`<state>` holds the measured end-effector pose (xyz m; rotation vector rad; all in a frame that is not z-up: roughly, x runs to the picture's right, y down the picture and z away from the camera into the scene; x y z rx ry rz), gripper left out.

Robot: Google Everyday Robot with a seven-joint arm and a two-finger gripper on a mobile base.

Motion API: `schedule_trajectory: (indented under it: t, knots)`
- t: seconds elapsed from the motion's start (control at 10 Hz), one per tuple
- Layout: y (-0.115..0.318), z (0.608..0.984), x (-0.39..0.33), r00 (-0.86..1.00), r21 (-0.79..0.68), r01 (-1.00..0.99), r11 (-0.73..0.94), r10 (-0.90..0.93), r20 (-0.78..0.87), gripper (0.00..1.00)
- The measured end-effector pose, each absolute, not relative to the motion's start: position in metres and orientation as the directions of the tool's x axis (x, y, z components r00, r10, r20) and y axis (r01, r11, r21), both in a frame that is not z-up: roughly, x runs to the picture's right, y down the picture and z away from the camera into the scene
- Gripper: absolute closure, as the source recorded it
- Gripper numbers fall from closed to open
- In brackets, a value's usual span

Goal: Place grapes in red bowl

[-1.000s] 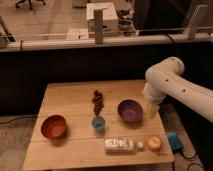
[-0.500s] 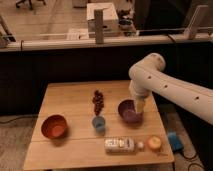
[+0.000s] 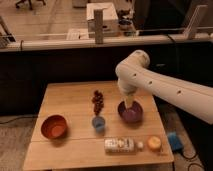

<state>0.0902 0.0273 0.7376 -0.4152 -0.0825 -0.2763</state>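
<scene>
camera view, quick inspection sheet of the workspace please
surface: wooden table, level
job's things: grapes lie at the middle back; red bowl empty, front left
clutter: purple bowl, blue cup, lying bottle, orange fruit, blue block beside the right edge
grippers: gripper open, holding nothing, over the purple bowl
cables: maybe a cable low at right
surroundings: dark partition behind, white box beyond

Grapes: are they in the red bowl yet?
No, the grapes lie on the table behind the blue cup, the red bowl is empty, and the gripper hangs above the purple bowl.
</scene>
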Motion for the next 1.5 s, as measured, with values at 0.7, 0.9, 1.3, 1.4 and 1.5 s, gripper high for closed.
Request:
schedule_trajectory:
  t: [0.7, 0.9, 1.3, 1.4, 1.5]
  knots:
    - [-0.009, 0.776, 0.03, 0.926, -0.302, 0.372, 0.878, -0.325, 0.194, 0.2]
    - [-0.012, 0.781, 0.026, 0.917, -0.286, 0.39, 0.875, -0.342, 0.204, 0.2]
    - [-0.025, 0.798, 0.002, 0.896, -0.253, 0.43, 0.867, -0.376, 0.235, 0.2]
    - [-0.027, 0.802, -0.004, 0.889, -0.24, 0.443, 0.864, -0.388, 0.245, 0.2]
    - [-0.03, 0.805, -0.006, 0.884, -0.233, 0.451, 0.862, -0.395, 0.251, 0.2]
